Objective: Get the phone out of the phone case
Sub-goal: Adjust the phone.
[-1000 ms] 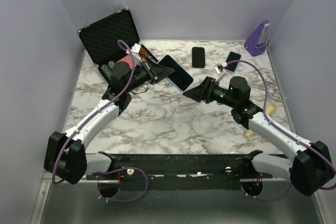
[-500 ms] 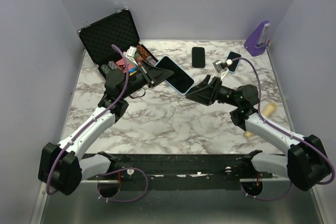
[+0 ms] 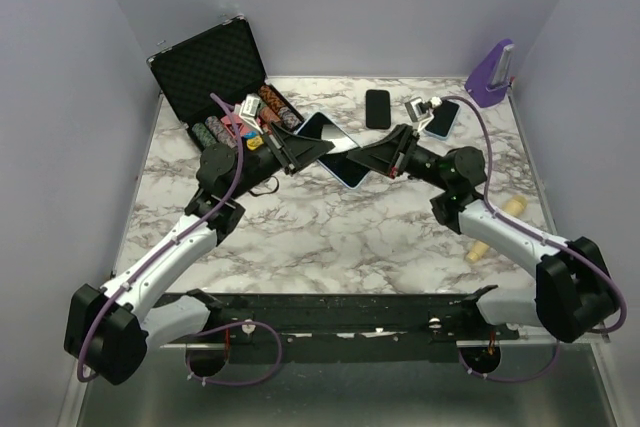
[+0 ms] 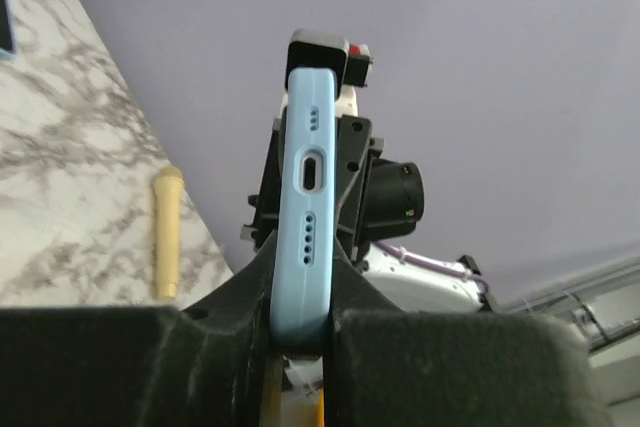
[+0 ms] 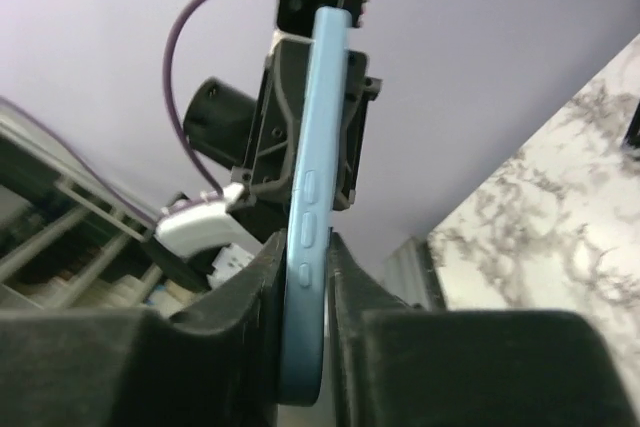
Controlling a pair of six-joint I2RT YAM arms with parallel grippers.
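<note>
Our right end effector (image 3: 372, 159) has just swung in and narrowed onto the phone (image 3: 335, 150). The left end effector (image 3: 296, 147) clamps its other end, holding it aloft just right of the black box (image 3: 205, 72). With 2 grips set, peeling the blue phone case (image 4: 303, 247) off its edge can begin. Bare table (image 3: 300, 237) lies nearer us than the box.

Cannot see the lower end of the phone case (image 4: 305, 237), buried between the left fingers (image 4: 100, 367). Same in the right wrist view, between the right fingers (image 5: 450, 367). Edge-on in both, so no look at its front face. From above, cannot make out the small bits in the black box (image 3: 210, 67) far left. Near right, only part of a cream rod (image 3: 512, 206), the rest under the right arm (image 3: 505, 235).
</note>
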